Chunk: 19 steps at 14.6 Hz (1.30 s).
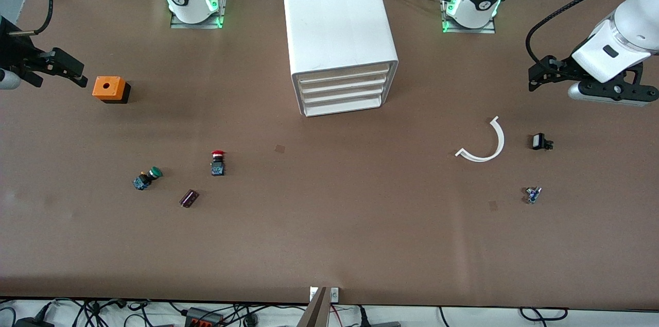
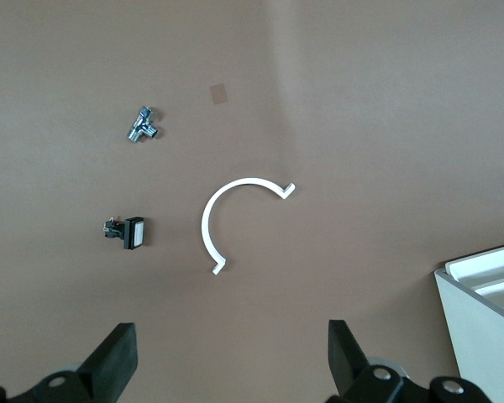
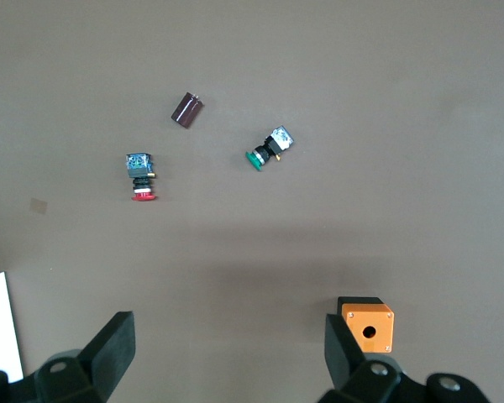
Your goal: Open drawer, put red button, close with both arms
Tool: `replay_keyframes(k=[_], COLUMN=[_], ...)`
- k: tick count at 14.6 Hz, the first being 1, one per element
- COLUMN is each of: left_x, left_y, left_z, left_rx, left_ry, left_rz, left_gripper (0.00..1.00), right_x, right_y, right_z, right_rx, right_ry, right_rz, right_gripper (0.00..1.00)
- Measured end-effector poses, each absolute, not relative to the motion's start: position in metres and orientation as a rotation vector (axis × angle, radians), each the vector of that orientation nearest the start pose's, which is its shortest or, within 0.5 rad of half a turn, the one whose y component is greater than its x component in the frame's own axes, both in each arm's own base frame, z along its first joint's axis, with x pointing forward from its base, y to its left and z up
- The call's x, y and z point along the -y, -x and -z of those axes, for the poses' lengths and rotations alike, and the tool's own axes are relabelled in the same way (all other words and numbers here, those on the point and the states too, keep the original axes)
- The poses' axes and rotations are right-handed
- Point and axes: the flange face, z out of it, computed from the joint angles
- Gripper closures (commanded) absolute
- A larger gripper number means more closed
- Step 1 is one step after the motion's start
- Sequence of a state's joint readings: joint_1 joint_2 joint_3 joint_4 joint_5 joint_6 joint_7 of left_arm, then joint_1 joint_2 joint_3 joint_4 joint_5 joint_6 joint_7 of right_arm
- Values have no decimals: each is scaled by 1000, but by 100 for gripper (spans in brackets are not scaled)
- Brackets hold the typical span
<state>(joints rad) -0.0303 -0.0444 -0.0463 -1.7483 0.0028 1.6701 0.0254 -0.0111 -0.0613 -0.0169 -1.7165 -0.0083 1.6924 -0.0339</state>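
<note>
Red button (image 1: pixel 218 162) lying on its side on the desk (image 1: pixel 329 224), nearer the front camera than the drawer unit (image 1: pixel 340 38) and toward the right arm's end. Tiny and probably light; hard plastic body, stiff, not fragile by the look of it. Rounded red cap likely slippery, so better pinched across the flat sides of the black body, fingers coming straight down. Prone to rolling or skidding if nudged on one side only.

Green-capped switch (image 1: pixel 148 177) and small dark cylinder (image 1: pixel 189 198) close by, both farther from the drawer unit than the red button, each apart from it. Orange cube with a hole (image 1: pixel 109 89) well apart, out at the right arm's end.

Drawer unit white, four drawers stacked, all shut and flush; contents hidden, nothing resting on top. No handle big enough to make out from here, so hooking a drawer front may be fiddly, and the light-looking case could slide unless braced.

White curved strip (image 1: pixel 463 153), small black-and-white switch (image 1: pixel 540 141) and little metal fitting (image 1: pixel 533 194) lying toward the left arm's end from the drawer unit.

Right gripper (image 3: pixel 223 353) up over the orange cube, fingers (image 3: pixel 113 348) spread wide, holding nothing. Left gripper (image 2: pixel 227 357) over the desk near the curved strip, fingers (image 2: pixel 113 357) likewise wide apart and empty.
</note>
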Motion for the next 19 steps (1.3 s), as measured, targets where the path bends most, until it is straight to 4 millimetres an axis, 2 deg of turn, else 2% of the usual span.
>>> replay_keyframes(k=[9,11,13,16,19], left_x=[42,44,51,67,97], left_y=[-541,-537,-530,-524,-531], left_z=[-571,-566,-554,-525,-492], left_rx=[-161,-167,-176,-188,-246], left_ry=[3130,3127,3148,3227,3361], left_rz=[-79,-151,-298,-565,-752], left_gripper=[0,0,0,0,0], right_x=[18,18,19,19,18], right_y=[-544,-544,-545,-548,-564], right_z=[-600,-599,-597,-592,-558], right_rx=[13,13,11,11,16], right_ry=[3167,3167,3167,3167,3166], right_rz=[58,55,49,38,-35], right_gripper=[0,0,0,0,0])
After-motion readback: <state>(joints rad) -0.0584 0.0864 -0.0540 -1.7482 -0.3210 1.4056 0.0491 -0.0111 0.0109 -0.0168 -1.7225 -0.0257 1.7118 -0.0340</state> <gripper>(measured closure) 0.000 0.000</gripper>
